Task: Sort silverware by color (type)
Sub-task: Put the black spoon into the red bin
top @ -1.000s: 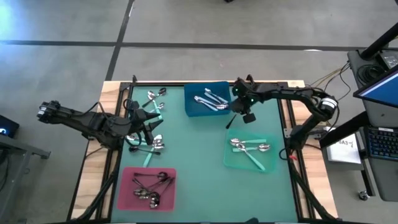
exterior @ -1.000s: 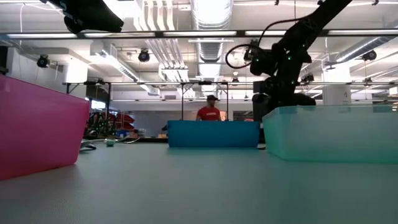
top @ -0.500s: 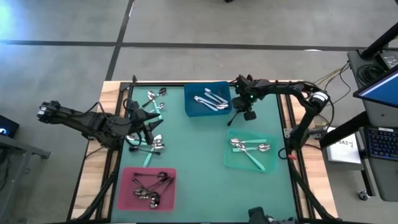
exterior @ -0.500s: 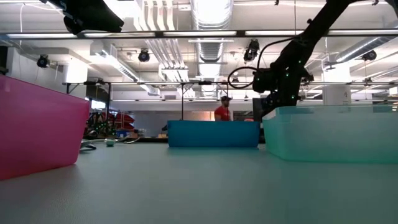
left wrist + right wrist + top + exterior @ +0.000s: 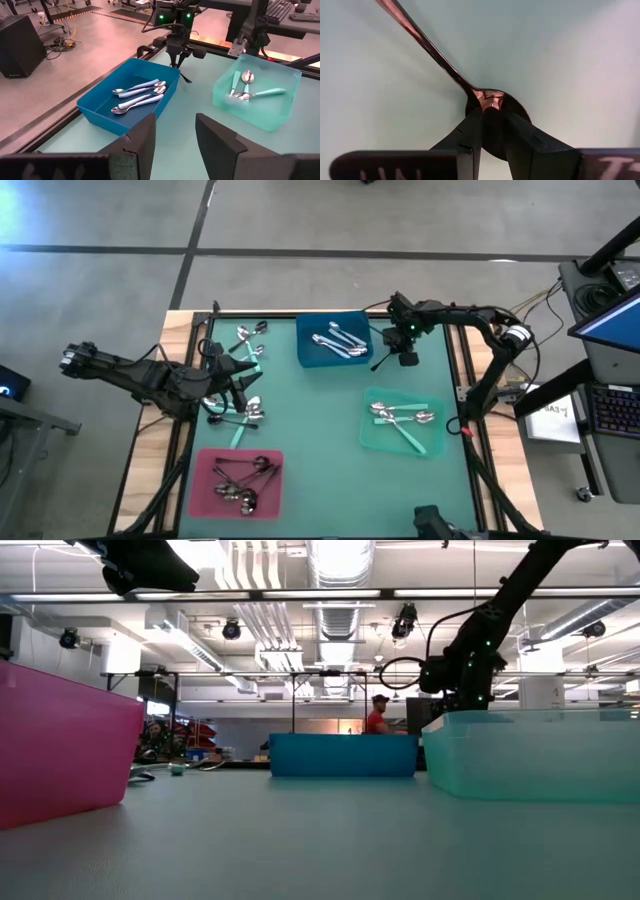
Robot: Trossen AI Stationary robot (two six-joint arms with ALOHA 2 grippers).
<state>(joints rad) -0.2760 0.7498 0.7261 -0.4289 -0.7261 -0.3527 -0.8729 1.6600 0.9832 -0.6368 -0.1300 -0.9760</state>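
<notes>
The left pincer [image 5: 243,377] hovers at the table's [image 5: 330,430] left side with its fingers [image 5: 142,137] spread and nothing between them, among the loose spoons [image 5: 248,408] lying there. More loose ones lie near the far left corner [image 5: 248,336]. Toward the near edge sits the pink tray [image 5: 205,490], holding dark-handled spoons [image 5: 240,478]. Further right, at the far edge, the blue tray [image 5: 310,352] holds silver spoons [image 5: 340,341]. Just to the right of that tray, the right pincer [image 5: 398,355] points down at the table and is pinching a dark spoon [image 5: 485,102] by its bowl. The handle slants away from the pincer toward the blue tray, and the spoon is touching the table surface, as far as the right wrist view shows. At the right side the light green tray [image 5: 372,442] holds teal-handled spoons [image 5: 405,420]. Beyond the table a person in a red shirt [image 5: 377,718] shows in the low view.
</notes>
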